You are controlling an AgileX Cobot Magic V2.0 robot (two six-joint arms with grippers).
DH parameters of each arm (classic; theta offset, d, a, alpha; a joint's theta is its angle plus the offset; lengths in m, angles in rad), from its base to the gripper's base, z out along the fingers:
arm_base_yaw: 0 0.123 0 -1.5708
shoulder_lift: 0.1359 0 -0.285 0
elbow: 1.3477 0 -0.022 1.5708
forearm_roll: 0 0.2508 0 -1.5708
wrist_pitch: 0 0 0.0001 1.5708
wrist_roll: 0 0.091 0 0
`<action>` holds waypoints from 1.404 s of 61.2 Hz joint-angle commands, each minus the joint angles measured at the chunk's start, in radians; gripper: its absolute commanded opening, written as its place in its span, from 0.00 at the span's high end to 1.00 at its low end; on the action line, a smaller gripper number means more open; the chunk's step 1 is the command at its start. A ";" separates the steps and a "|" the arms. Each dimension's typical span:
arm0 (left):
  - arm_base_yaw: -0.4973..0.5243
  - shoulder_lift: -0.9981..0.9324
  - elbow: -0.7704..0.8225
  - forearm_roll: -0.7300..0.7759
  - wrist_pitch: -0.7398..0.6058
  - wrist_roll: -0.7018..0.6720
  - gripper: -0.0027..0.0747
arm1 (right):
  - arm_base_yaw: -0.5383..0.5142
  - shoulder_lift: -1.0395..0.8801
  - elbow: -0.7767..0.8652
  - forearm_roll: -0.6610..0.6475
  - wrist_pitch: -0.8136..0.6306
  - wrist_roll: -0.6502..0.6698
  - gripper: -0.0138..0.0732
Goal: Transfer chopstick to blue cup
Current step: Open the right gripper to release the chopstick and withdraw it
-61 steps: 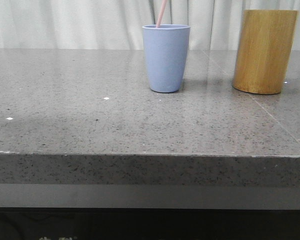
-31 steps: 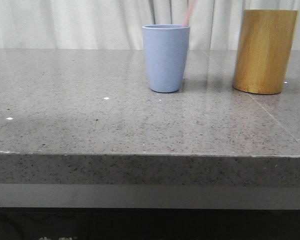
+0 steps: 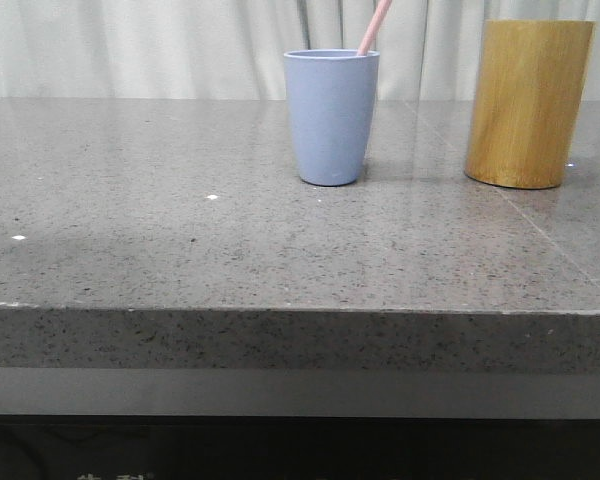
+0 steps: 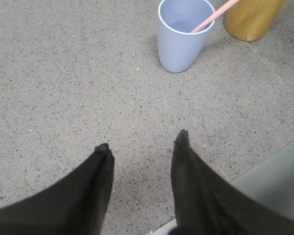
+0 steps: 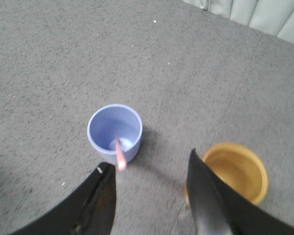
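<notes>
Right gripper (image 5: 149,183): jaws spread wide, nothing between them, poised high above the table (image 3: 180,250) looking down on both vessels. Left gripper (image 4: 142,147): jaws likewise apart and empty, high over bare stone, well short of the blue cup (image 4: 182,34).

Chopstick (image 5: 120,155): lower end inside the blue cup (image 5: 114,131), shaft leaning against the rim. Front view shows the chopstick (image 3: 372,30) rising out of the blue cup (image 3: 331,117) and tilting toward the bamboo holder (image 3: 528,103), its top cut off by the frame edge. Transfer looks done; neither gripper touches the stick.

Risks, as judged: the stick stands tall over a light cup and leans well off vertical. A finger of the right gripper brushing the upper shaft while moving off could lever the cup over or flick the stick out. The lean also loads the rim on the holder side, so a nudge there may tip it.

Room: cup and holder stand near each other but apart. Wide open stone lies on the left-arm side and toward the near edge. Curtain behind the far edge. Straight up looks the safest exit for the right arm
</notes>
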 commanded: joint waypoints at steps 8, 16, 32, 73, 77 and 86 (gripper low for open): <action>0.003 -0.018 -0.025 -0.015 -0.055 -0.007 0.58 | -0.003 -0.274 0.280 -0.011 -0.173 0.052 0.42; 0.003 -0.018 -0.025 -0.015 -0.061 -0.007 0.58 | -0.003 -0.423 0.473 -0.011 -0.258 0.058 0.42; 0.003 -0.018 -0.025 -0.015 -0.061 -0.007 0.58 | -0.003 -0.687 0.787 -0.038 -0.346 0.058 0.42; 0.003 -0.018 -0.025 -0.015 -0.061 -0.007 0.88 | -0.003 -0.889 0.988 -0.045 -0.455 0.058 0.88; 0.003 -0.018 -0.025 -0.015 -0.061 -0.007 0.97 | -0.003 -0.889 0.988 -0.045 -0.459 0.058 0.92; 0.003 -0.018 -0.025 -0.015 -0.061 -0.007 0.99 | -0.003 -0.889 0.988 -0.047 -0.456 0.058 0.92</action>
